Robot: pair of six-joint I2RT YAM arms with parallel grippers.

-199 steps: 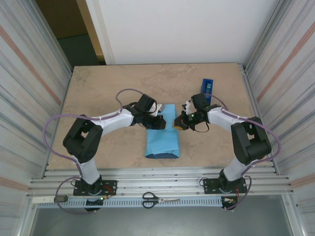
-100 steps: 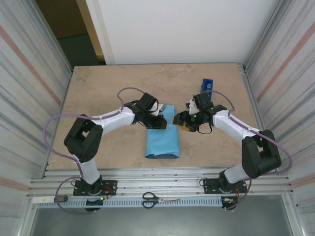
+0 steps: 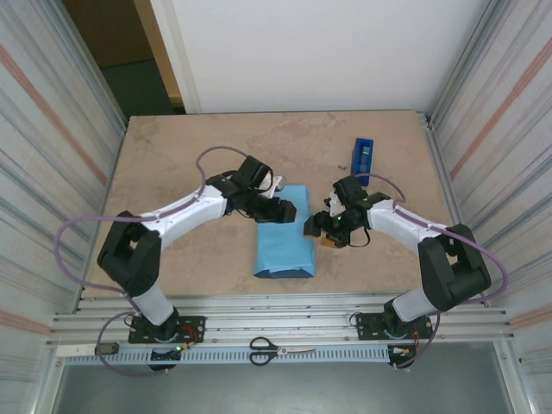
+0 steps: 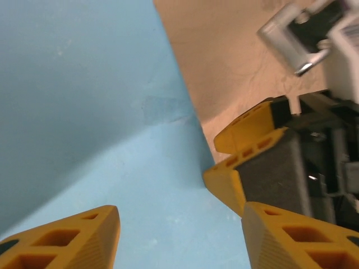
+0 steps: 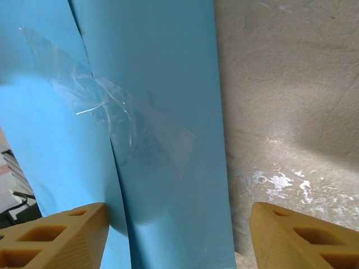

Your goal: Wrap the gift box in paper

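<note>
The light blue paper [image 3: 285,233] lies folded into a long packet in the middle of the table. The gift box is hidden inside it. A strip of clear tape [image 5: 120,115] crosses the overlapping seam of the paper [image 5: 162,73]. My left gripper [image 3: 281,210] hovers open over the packet's far end, with only the paper [image 4: 84,101] under its fingers [image 4: 84,235]. My right gripper [image 3: 321,229] stands open at the packet's right edge, straddling paper and table, holding nothing. Its yellow fingers [image 4: 247,145] appear in the left wrist view.
A royal-blue tape dispenser [image 3: 363,155] stands at the back right of the tan table [image 3: 172,172]. Scissors [image 3: 280,349] lie on the metal rail at the near edge. Corrugated walls close in both sides.
Both grippers have opened from shut. The right gripper has slid slightly nearer along the packet's right edge, and the left arm has stretched out with its gripper staying over the far end.
</note>
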